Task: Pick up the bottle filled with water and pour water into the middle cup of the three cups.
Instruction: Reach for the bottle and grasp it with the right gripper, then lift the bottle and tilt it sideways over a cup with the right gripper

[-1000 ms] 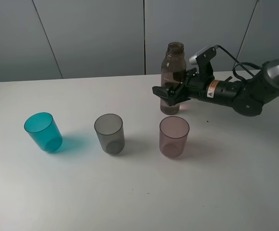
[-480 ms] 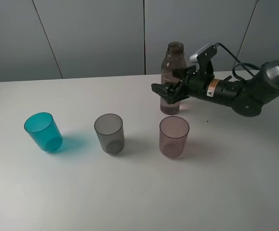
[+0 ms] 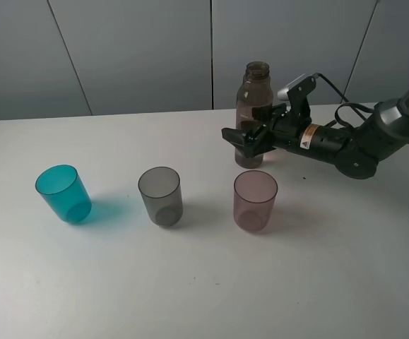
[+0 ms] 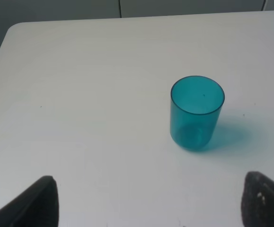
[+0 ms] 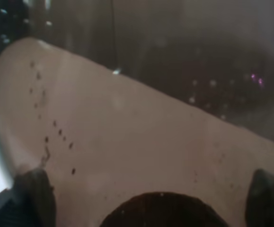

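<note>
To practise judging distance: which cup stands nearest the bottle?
The pinkish-mauve cup, directly in front of the bottle; the grey cup and teal cup stand farther left.

Exterior high view: bright, even, diffuse light from above; sharp across the frame; white table matte, no glare. Short soft shadows lay to the right of each tumbler, the teal cup throwing a teal-tinted one. Left wrist view: bright, slightly washed; teal cup crisp; fingertips of the left gripper dark and blurred at the frame edge. Right wrist view: dim, murky brown, wholly out of focus; the bottle too close to resolve; scattered pinpoint highlights
</note>
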You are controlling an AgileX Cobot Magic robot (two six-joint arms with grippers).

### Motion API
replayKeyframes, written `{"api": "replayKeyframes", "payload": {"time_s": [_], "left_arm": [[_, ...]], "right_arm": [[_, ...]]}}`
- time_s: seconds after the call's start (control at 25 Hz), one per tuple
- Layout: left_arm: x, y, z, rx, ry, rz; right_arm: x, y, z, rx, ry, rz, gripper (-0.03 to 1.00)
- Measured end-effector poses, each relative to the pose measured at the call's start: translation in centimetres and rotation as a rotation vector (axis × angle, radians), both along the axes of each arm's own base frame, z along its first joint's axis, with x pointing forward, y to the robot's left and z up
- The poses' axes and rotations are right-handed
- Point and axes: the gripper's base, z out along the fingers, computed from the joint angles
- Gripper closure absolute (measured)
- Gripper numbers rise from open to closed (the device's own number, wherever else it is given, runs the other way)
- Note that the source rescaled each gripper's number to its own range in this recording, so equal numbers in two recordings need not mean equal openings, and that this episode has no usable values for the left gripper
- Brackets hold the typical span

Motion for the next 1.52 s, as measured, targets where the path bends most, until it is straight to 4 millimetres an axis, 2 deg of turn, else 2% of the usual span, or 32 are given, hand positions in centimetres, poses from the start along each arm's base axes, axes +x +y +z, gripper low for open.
{"api": "replayKeyframes", "payload": {"time_s": [0.52,0.56,0.6,0.64,0.68,0.72,1.28,1.52], "left_arm": [[0.0,0.0,0.0,0.0,0.0,0.0],[0.0,0.0,0.0,0.0,0.0,0.0],[0.0,0.0,0.0,0.0,0.0,0.0],[0.0,0.0,0.0,0.0,0.0,0.0],[0.0,0.0,0.0,0.0,0.0,0.0],[0.0,0.0,0.0,0.0,0.0,0.0],[0.0,0.0,0.0,0.0,0.0,0.0],[0.0,0.0,0.0,0.0,0.0,0.0]], "right_arm": [[0.4,0.1,0.1,0.014,-0.025,0.005,-0.03],[0.4,0.1,0.1,0.014,-0.025,0.005,0.05],[0.4,0.1,0.1,0.016,-0.026,0.006,0.2],[0.4,0.1,0.1,0.016,-0.026,0.006,0.49],[0.5,0.1,0.1,0.013,-0.029,0.005,0.87],[0.5,0.1,0.2,0.014,-0.031,0.006,0.95],[0.5,0.2,0.4,0.009,-0.043,0.013,0.96],[0.5,2.0,4.2,-0.082,-0.166,0.002,0.96]]}}
